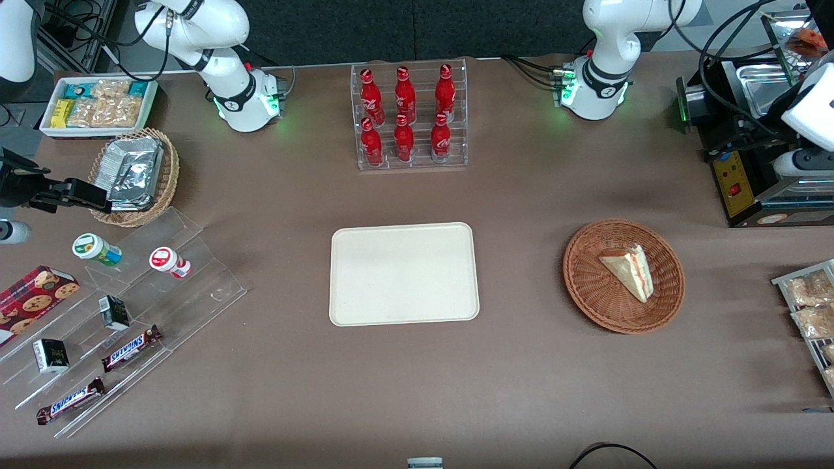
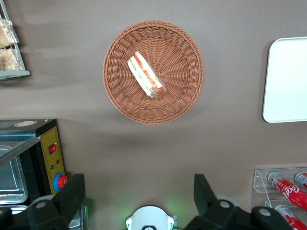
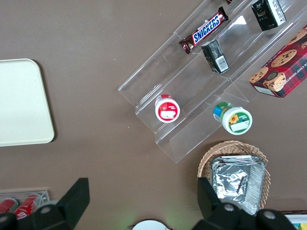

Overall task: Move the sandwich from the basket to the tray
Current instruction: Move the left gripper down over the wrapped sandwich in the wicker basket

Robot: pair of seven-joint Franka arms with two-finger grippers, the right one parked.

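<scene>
The sandwich [image 1: 629,270] [image 2: 146,75], a white-bread wedge with red, orange and green layers along its cut edge, lies in the reddish-brown wicker basket [image 1: 586,286] [image 2: 120,96] toward the working arm's end of the table. The cream tray [image 1: 404,273] [image 2: 288,81] lies flat beside the basket at the table's middle, with nothing on it. In the left wrist view my left gripper [image 2: 138,191] hangs high above the table, between the arm's base and the basket. It is open, its black fingers [image 2: 72,194] wide apart with nothing between them.
A clear rack of red bottles [image 1: 410,117] stands farther from the front camera than the tray. A black machine [image 1: 749,169] and a tray of snack packets [image 1: 811,312] flank the basket. An acrylic stand with snacks [image 1: 130,312] and a tan basket of foil packets [image 1: 133,176] lie toward the parked arm's end.
</scene>
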